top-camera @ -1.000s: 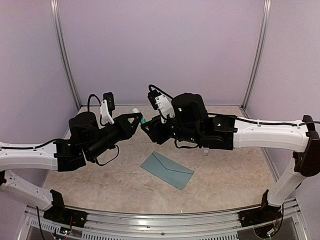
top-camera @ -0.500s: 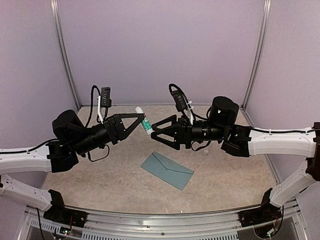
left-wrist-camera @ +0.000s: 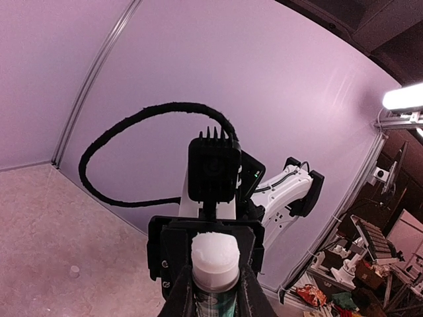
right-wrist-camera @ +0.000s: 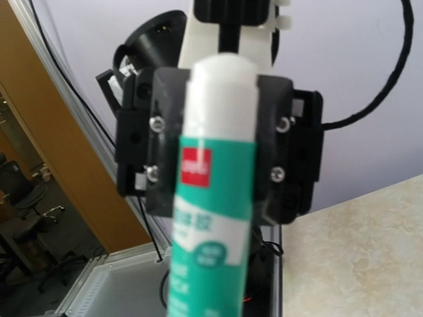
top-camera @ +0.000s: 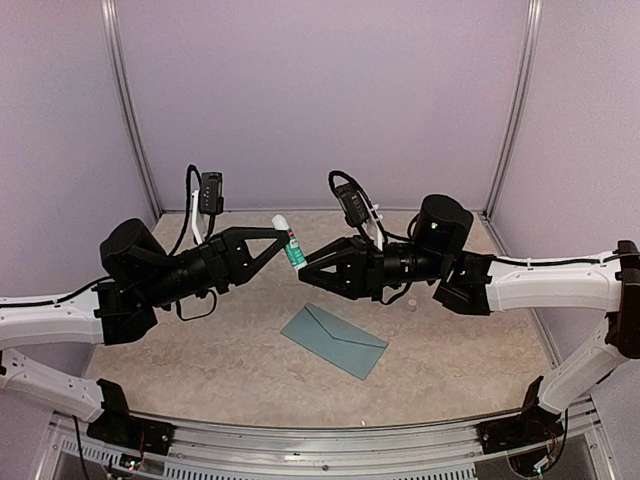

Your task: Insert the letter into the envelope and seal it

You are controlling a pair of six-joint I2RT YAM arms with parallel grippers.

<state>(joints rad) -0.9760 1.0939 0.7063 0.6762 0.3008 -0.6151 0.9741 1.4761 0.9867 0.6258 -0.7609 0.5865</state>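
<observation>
The teal-blue envelope point(top-camera: 333, 340) lies flat on the table below both grippers, its pointed flap folded down. No letter shows. My left gripper point(top-camera: 286, 238) is shut on a capped glue stick point(top-camera: 290, 246) and holds it up in the air, white tip up. In the left wrist view the glue stick point(left-wrist-camera: 215, 261) sits between my fingers point(left-wrist-camera: 180, 300). My right gripper point(top-camera: 306, 264) is open, level with the stick's lower end and facing it. In the right wrist view the glue stick point(right-wrist-camera: 213, 198) fills the middle, in front of the left gripper's body point(right-wrist-camera: 294, 158); my own fingers do not show.
A small white cap-like piece point(top-camera: 410, 303) lies on the table to the right of the envelope, under the right arm. Lilac walls with metal corner posts point(top-camera: 128, 110) close in the back and sides. A metal rail point(top-camera: 320, 445) runs along the near edge.
One second ago both grippers met at the glue stick. The right gripper then pulled back to the right and has now edged slightly back toward the stick. The left gripper still holds the stick.
</observation>
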